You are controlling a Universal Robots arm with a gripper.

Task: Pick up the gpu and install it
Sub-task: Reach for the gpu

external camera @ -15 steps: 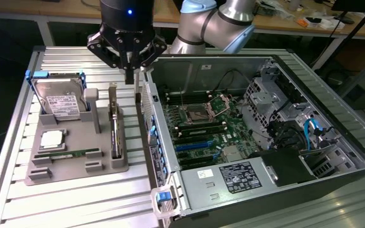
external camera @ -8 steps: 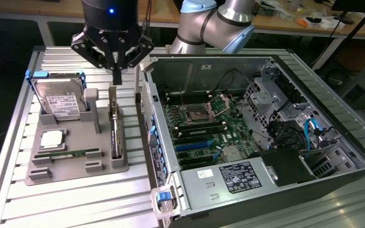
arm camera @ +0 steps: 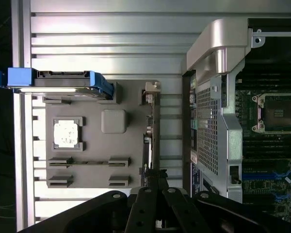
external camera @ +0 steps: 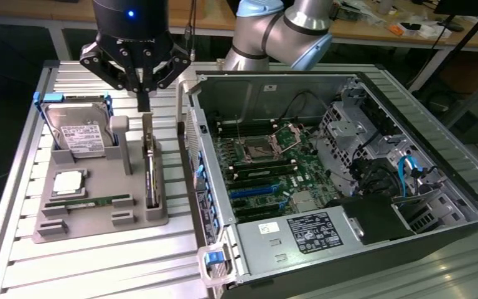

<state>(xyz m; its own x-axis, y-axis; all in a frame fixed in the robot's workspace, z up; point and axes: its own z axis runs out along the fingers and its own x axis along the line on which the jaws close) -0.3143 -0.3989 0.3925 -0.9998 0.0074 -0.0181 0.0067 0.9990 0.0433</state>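
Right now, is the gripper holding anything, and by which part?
No, nothing. The gripper is shut above the upper edge of the gpu, near one end; the card stands in the gray tray.

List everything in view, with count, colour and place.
gpu: one, black, on edge in the tray slot nearest the case
hard drive: one, silver in a blue caddy, tray's far end
processor chip: one, silver, on the tray
RAM stick: one, green, tray's near end
tray: one, grey, on the table
computer case: one, dark, open, exterior view's right
table: one, slatted aluminium, under everything
arm: one, silver and blue, behind the case
gripper: one, black, shut, above the gpu
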